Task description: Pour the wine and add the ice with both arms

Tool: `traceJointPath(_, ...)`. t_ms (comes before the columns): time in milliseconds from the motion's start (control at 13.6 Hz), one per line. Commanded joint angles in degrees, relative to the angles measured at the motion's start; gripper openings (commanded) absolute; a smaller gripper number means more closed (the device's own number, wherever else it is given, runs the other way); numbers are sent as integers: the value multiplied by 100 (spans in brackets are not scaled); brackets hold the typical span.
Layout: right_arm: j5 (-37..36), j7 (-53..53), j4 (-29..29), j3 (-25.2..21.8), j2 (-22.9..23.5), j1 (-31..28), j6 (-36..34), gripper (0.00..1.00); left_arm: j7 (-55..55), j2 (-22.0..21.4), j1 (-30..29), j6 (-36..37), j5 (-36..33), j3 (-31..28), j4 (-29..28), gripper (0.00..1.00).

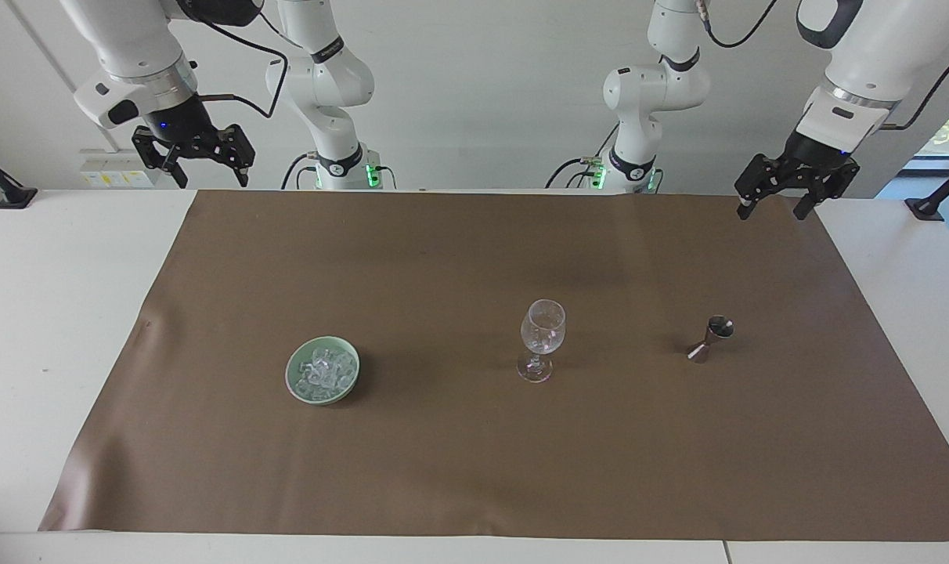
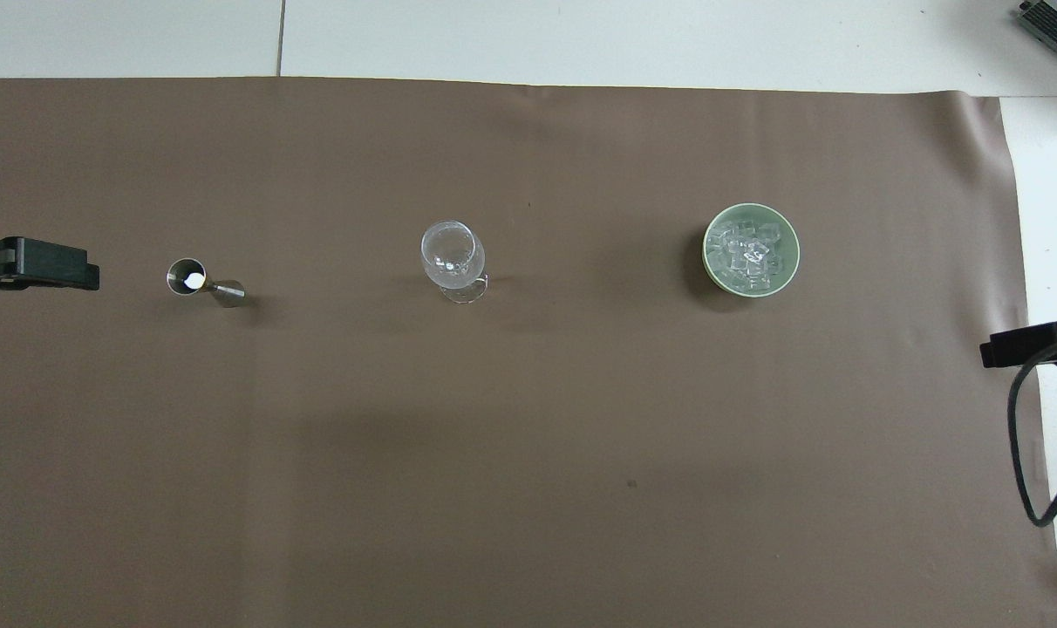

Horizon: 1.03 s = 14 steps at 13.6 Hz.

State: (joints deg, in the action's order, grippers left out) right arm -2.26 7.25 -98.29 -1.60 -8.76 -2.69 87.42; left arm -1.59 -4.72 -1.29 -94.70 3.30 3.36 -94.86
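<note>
An empty clear wine glass (image 1: 543, 333) stands upright mid-mat; it also shows in the overhead view (image 2: 452, 253). A small metal jigger (image 1: 710, 338) (image 2: 199, 283) stands beside it toward the left arm's end. A green bowl (image 1: 322, 398) (image 2: 708, 235) holding a heap of clear ice (image 1: 323, 368) (image 2: 749, 253) sits toward the right arm's end. My left gripper (image 1: 772, 210) (image 2: 36, 266) hangs open and empty over the mat's end beyond the jigger. My right gripper (image 1: 213, 180) (image 2: 1030, 344) hangs open and empty by the middle of the mat's other end. No wine bottle shows.
A brown mat (image 1: 474, 470) covers most of the white table (image 1: 52, 313). A black cable (image 2: 1017, 436) hangs from the right arm over the mat's edge. Black clamps (image 1: 5, 192) sit at the table's corners nearest the robots.
</note>
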Motion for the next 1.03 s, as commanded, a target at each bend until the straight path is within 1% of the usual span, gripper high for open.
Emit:
traceJointPath(0,94,101,-15,28,-30,-56,56,100,-226,155,-47,-31,118,7,134,100)
traceJointPath(147,94,101,-15,19,-30,-56,56,100,-411,217,-152,4,302,-2,152,100)
traceJointPath(367,94,101,-15,19,-21,-56,56,100,-526,366,-503,48,785,-2,126,100)
traceJointPath(514,94,101,-15,28,-21,-56,56,100,-674,401,-662,48,848,-2,21,100)
traceJointPath(588,94,101,-15,19,-30,-56,56,100,-824,515,-758,118,970,-2,-6,100)
traceJointPath(735,94,101,-15,28,-21,-56,56,100,-1210,595,-1022,267,1216,-2,-32,100)
traceJointPath(808,94,101,-15,19,-21,-56,56,100,-1490,604,-1049,251,1286,-2,-102,100)
traceJointPath(955,94,101,-15,28,-21,-56,56,100,-2306,753,-1207,216,1445,-2,-138,100)
